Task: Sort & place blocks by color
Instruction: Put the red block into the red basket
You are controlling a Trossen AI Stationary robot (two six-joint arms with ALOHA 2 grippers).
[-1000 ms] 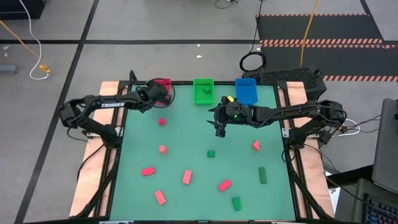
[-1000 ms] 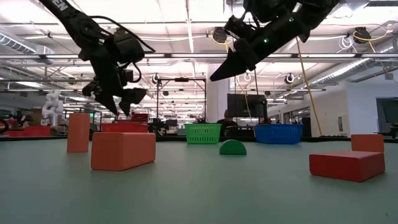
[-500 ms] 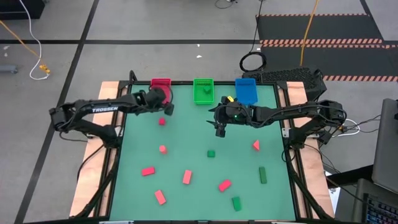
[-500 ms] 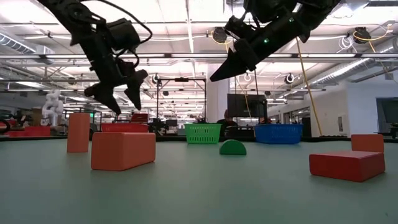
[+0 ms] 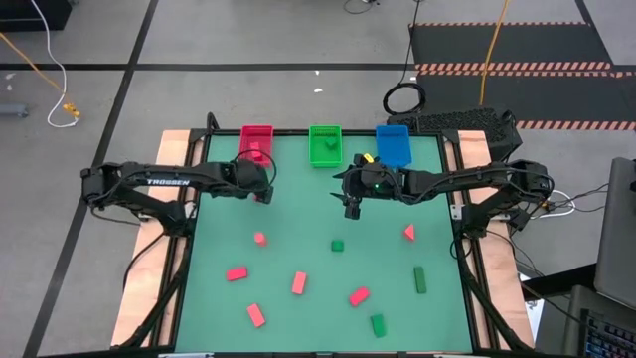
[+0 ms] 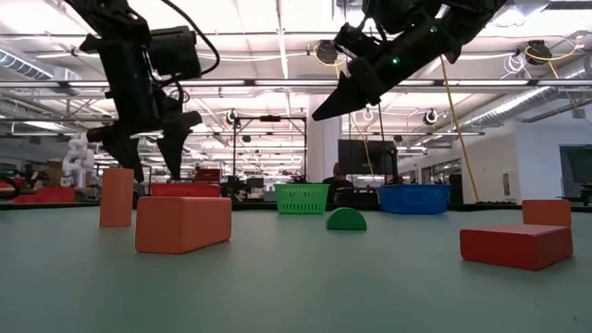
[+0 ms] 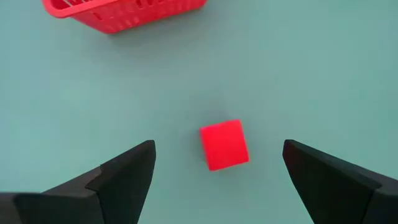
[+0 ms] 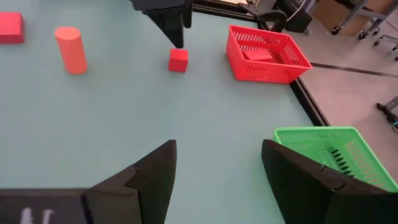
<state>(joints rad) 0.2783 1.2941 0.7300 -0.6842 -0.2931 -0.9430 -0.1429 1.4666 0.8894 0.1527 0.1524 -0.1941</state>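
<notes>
Green table (image 5: 318,288), red bin (image 5: 256,139) at upper left of the high view. Left gripper (image 5: 260,184), jaws spread and empty, hovers over the red cube (image 7: 224,144); descend centred, then clamp squarely. Right gripper (image 5: 350,207), released, waits mid-frame.

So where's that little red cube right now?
The little red cube lies on the green table, on its left side just in front of the red bin, directly below the left gripper, whose fingers are spread.
</notes>
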